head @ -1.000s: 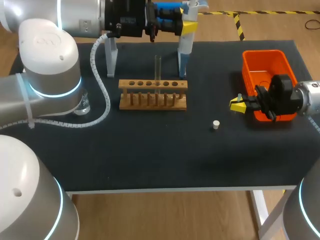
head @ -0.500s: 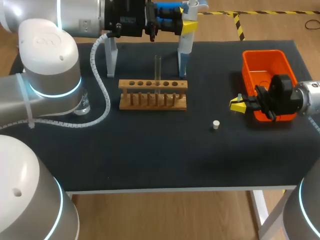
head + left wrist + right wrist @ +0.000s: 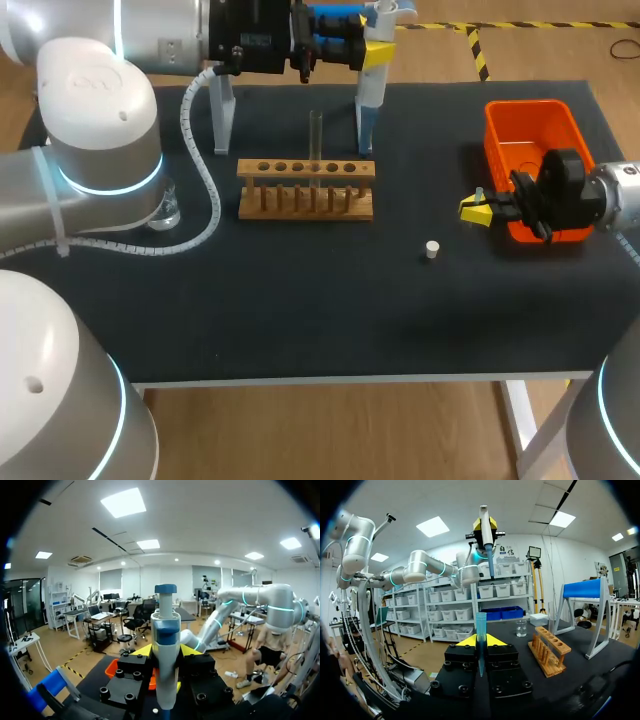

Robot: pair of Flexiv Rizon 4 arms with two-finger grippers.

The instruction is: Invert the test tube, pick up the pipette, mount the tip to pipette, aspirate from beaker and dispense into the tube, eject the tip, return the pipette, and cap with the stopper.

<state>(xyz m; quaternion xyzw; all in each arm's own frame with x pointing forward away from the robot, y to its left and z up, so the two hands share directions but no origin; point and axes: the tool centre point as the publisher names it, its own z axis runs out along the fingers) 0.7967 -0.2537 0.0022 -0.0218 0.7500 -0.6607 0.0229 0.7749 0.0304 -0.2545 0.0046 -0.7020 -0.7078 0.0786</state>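
Gripping the pipette point(image 3: 165, 625) in the left claw point(image 3: 165, 651) and the blue tip point(image 3: 480, 627) in the right claw point(image 3: 480, 641), apart, ready to push together.

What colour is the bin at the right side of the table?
Orange. The bin shows best in the head view.

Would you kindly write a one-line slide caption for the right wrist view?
Right gripper holds a blue pipette tip upright, facing the pipette held by the left gripper, wooden rack alongside.

No legible txt, labels, nos. in view.
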